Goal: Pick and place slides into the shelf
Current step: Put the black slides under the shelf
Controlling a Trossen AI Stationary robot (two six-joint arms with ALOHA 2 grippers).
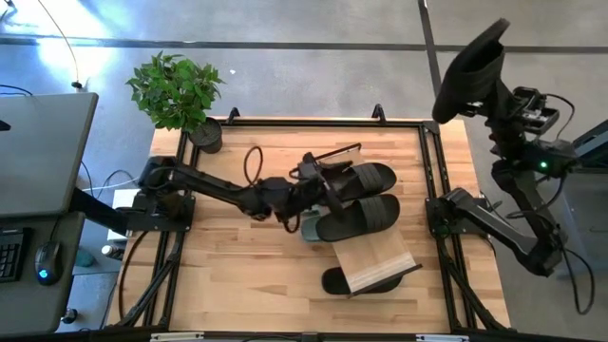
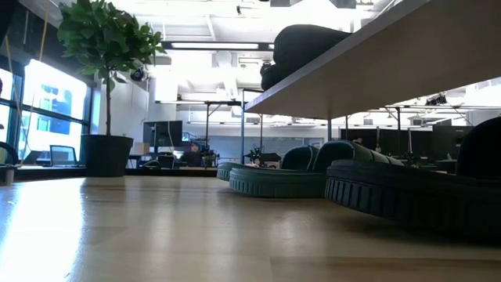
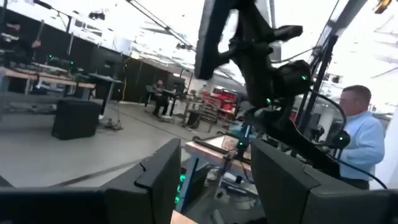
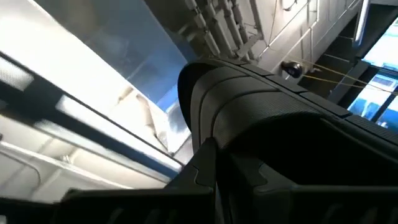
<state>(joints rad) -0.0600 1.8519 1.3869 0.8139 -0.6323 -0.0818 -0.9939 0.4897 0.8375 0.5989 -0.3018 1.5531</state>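
Note:
The shelf [image 1: 380, 261] stands mid-table, and its light plank [image 2: 407, 55] slopes. Two black slides [image 1: 366, 179] [image 1: 359, 217] lie side by side on its far part. Green slides [image 2: 274, 180] rest sole-down on the table under it, and one [image 1: 309, 228] peeks out. Another black slide [image 1: 337, 280] lies under the near end. My left gripper [image 3: 214, 180] is open and holds nothing, high above the left part of the two black slides [image 1: 318, 195]. My right gripper [image 4: 216, 171] is shut on a black slide [image 1: 470, 71], raised high beyond the table's right edge. My right gripper pinches the black slide between its two shut fingers [image 4: 205, 165] at a dark edge [image 4: 214, 146] below the ribbed strap [image 4: 249, 93]. Which edge this is, the fingers hide. The slide stands up above the gripper, lifted clear of everything.
A potted plant [image 1: 180, 95] stands at the table's far left corner. A desk with a keyboard and a mouse [image 1: 43, 261] is off the left side. A person [image 3: 360, 137] stands beyond the table in the room. Bare tabletop [image 2: 156, 227] lies left of the shelf.

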